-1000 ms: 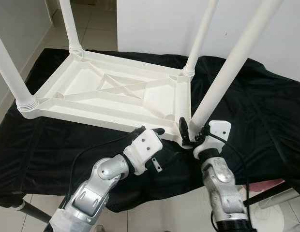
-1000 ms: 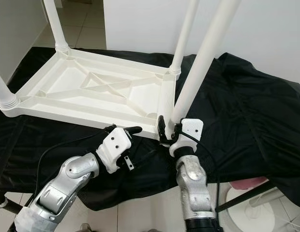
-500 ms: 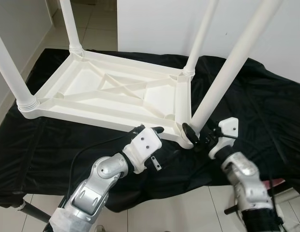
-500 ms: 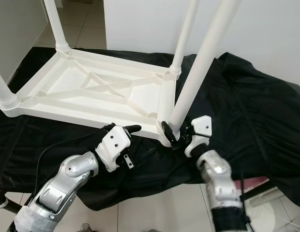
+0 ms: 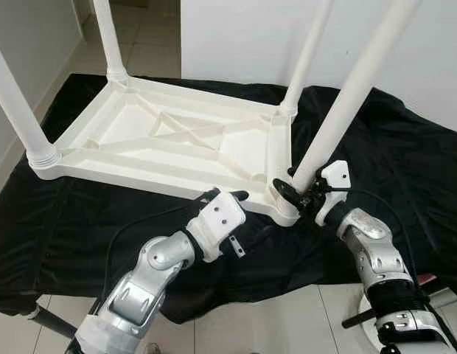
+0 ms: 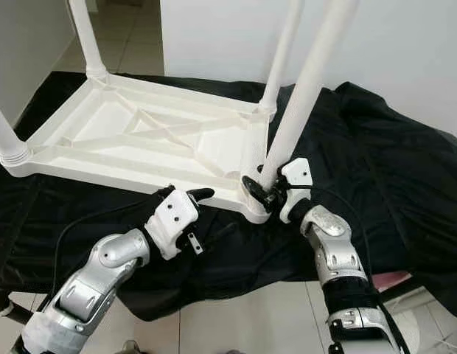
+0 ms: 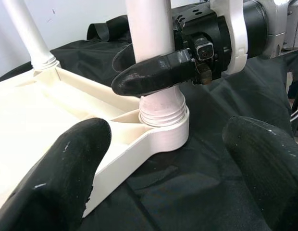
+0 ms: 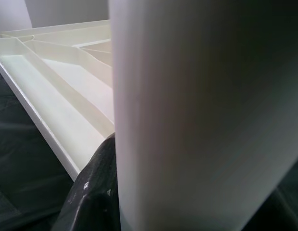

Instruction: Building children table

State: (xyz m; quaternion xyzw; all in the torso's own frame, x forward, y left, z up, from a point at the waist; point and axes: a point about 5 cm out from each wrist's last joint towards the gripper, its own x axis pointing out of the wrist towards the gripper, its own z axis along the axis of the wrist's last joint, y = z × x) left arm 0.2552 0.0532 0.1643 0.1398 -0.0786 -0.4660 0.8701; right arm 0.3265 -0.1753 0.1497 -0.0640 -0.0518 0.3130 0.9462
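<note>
Top [image 5: 169, 144]: white plastic, lying upside down across the centre and upper left of the left eye frame, ribbed underside up, so the corner sockets face upward to take the legs. It rests on a black cloth [image 5: 405, 155] draped over the counter, likely to spare the finished face from scuffing.

Legs, three fitted: far left [image 5: 109, 37], near left [image 5: 15, 96], far right [image 5: 308, 55], all standing upright in their sockets.

Fourth leg [image 5: 350, 96]: lower centre-right of frame, foot set into the near right socket [image 7: 163, 130]. It leans toward the upper right, and its threaded collar sits above the socket rim, so it is judged not yet fully seated.

Right gripper [image 5: 296, 193]: jaws pinching the fourth leg just above the collar, a low hold that suits turning or pressing the leg home.

Left gripper [image 5: 225, 198]: lower centre of frame, at the near edge of the top, just beside that corner. Jaws spread, clasping nothing; its fingers [image 7: 67, 168] frame the socket in the wrist view. Placement reads as standing by to steady the top while the leg is worked.

Stage: last leg, nearly complete.
</note>
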